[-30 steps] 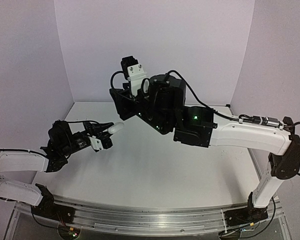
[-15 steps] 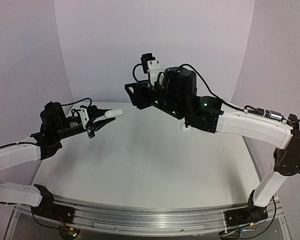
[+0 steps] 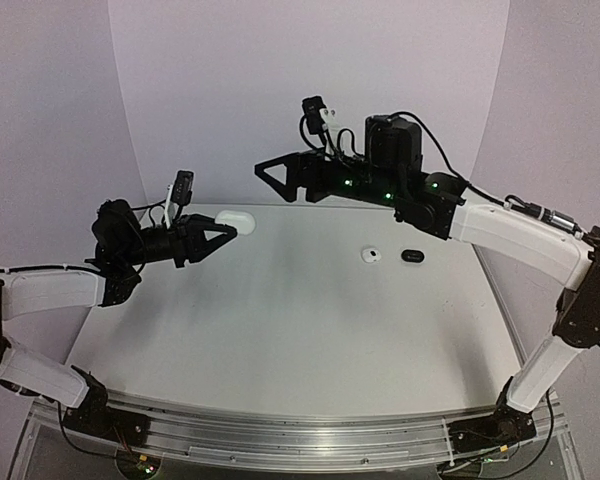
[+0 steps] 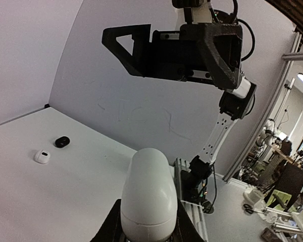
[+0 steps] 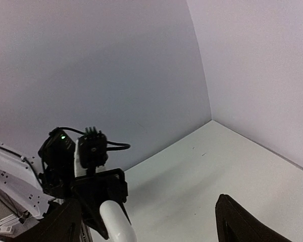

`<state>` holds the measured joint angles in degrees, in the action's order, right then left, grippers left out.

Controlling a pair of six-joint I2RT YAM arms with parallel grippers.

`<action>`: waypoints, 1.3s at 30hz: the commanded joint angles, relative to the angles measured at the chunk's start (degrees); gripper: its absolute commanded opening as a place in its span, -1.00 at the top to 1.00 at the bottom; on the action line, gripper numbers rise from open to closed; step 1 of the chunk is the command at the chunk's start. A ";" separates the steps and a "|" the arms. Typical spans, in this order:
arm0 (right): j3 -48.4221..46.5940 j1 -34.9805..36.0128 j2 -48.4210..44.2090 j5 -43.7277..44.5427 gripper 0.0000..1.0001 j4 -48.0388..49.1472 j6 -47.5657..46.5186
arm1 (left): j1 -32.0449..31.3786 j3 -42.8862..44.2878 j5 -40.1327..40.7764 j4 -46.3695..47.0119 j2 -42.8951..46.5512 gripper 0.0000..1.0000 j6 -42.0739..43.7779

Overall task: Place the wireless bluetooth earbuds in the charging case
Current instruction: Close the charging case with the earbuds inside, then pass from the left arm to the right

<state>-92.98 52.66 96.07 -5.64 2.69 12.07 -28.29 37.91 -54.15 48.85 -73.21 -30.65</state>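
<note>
Top external: charging case [image 3: 238, 219] clamped by left gripper [image 3: 223, 226], right gripper [image 3: 266, 172] spread, empty; smooth rounded case may be squeezed out

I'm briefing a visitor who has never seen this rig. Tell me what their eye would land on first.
First, the white egg-shaped charging case, clamped in the left gripper and held in the air over the left side of the table. Next, the right gripper, open and empty, raised high opposite it. Last, a white earbud and a black earbud lying side by side at the table's right rear.
</note>
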 commanded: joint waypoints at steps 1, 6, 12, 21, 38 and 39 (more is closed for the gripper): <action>1.18 0.41 -2.08 -14.26 -0.83 1.36 2.18 | 0.04 2.24 -2.02 15.83 -0.64 1.00 -17.89; 1.05 0.39 1.03 -17.81 -0.68 1.76 4.04 | 0.00 2.17 -1.47 16.98 0.23 1.00 -18.88; -2.15 0.36 5.34 -23.45 -0.46 2.15 5.91 | -0.01 1.97 -0.70 17.36 0.93 1.00 -18.81; -4.47 0.35 8.45 -27.41 0.13 3.27 7.68 | -0.01 2.02 -0.35 17.60 0.96 1.00 -18.74; -4.72 0.39 7.92 -27.00 0.60 3.98 7.34 | 0.01 1.99 -1.00 17.93 1.04 1.00 -18.03; -4.79 0.42 7.91 -27.06 0.67 3.99 7.35 | 0.00 1.99 -1.15 17.88 1.08 1.00 -18.04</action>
<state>-95.61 53.04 104.60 -31.73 4.45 19.52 -28.17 37.91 -54.46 63.61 -73.72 -48.49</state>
